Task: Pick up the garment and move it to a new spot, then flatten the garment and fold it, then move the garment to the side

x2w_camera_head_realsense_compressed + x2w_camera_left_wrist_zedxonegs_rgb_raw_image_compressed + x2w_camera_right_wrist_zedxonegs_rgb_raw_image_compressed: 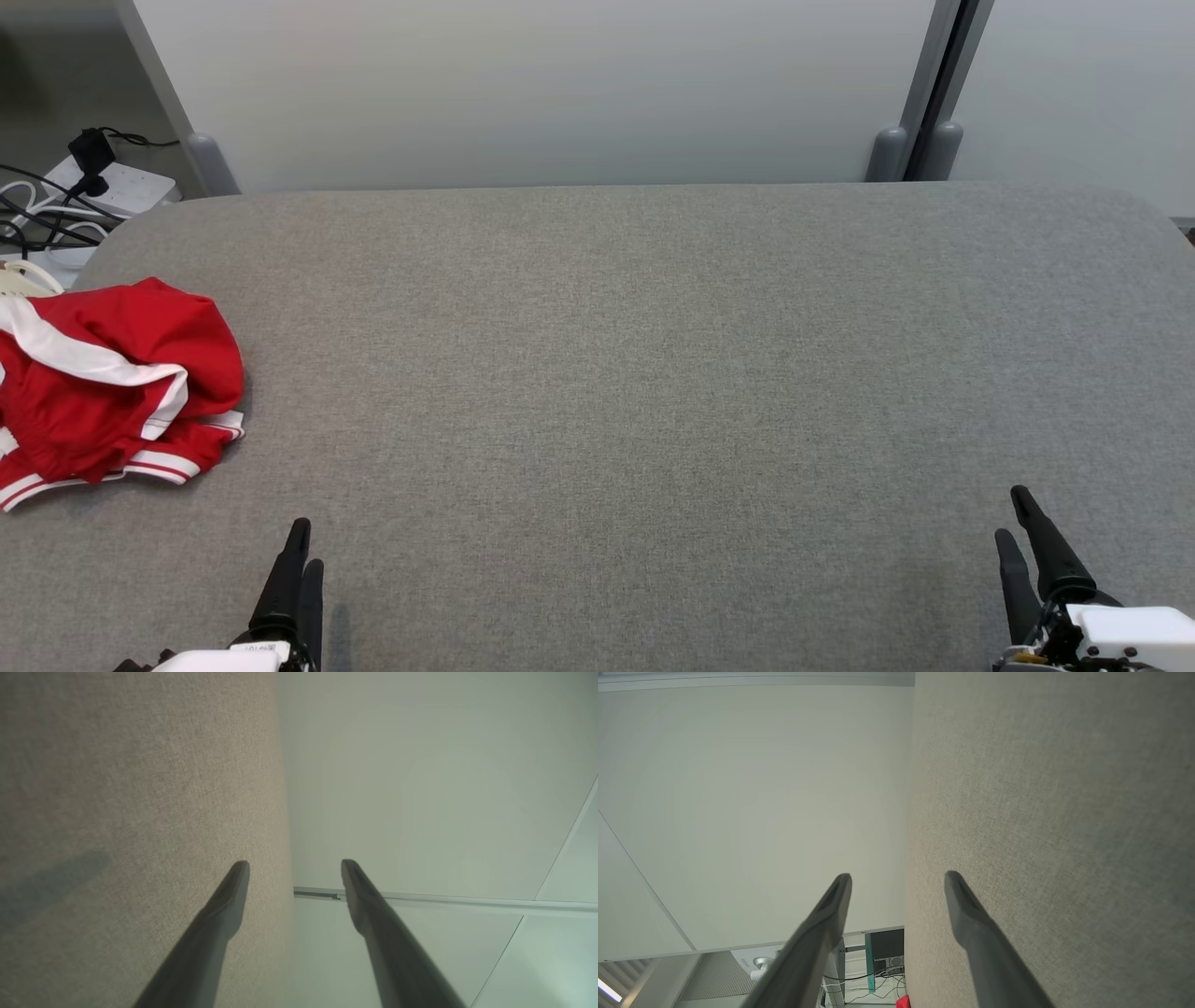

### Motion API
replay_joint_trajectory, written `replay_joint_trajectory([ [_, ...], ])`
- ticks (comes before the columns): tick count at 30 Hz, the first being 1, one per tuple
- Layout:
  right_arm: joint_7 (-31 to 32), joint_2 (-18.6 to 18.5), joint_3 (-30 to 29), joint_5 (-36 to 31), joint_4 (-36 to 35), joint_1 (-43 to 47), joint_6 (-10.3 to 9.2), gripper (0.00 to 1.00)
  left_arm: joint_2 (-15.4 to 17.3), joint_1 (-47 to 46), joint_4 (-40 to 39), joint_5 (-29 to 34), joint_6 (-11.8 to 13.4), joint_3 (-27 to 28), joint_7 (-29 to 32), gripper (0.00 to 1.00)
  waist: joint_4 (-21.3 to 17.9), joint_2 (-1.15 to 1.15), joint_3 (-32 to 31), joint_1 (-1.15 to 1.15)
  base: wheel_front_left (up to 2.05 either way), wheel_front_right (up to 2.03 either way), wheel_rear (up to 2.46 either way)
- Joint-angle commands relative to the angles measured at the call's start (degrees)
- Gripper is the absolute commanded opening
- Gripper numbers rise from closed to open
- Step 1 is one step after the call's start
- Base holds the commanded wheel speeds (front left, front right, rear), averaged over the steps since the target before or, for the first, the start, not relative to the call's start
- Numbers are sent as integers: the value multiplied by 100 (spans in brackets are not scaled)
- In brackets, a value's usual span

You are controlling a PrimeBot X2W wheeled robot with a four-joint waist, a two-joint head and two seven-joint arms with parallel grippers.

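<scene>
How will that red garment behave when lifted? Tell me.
Probably floppy: the red garment lies crumpled in soft folds, so it should sag and unfurl from one pinch. Likely light, being thin cloth; it may drag on the fabric-covered table.

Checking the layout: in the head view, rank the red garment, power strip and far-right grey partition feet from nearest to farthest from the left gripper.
From the left gripper:
1. red garment, at the left edge of the table.
2. power strip, beyond the far-left corner.
3. grey partition feet, behind the table, far right.
</scene>
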Motion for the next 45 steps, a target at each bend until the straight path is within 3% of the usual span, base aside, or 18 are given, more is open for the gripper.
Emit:
replay_joint_trajectory([
  [1, -64, -126, 45, -85, -152, -258, 1, 100, 80, -301, -146, 90, -16, -17, -54, 100, -3, 0, -6, 6, 0, 0, 0],
  [5, -151, -199, 154, -243, -122, -321, 1, 100, 115, -357, -137, 304, -18, -17, -123, 100, -9, 0, 9, -4, 0, 0, 0],
  [45, -825, -427, 581, -2970, 237, -876, 2, 100, 182, -786, 65, 3596, -35, -55, -794, 100, -89, 0, 85, -4, 0, 0, 0],
])
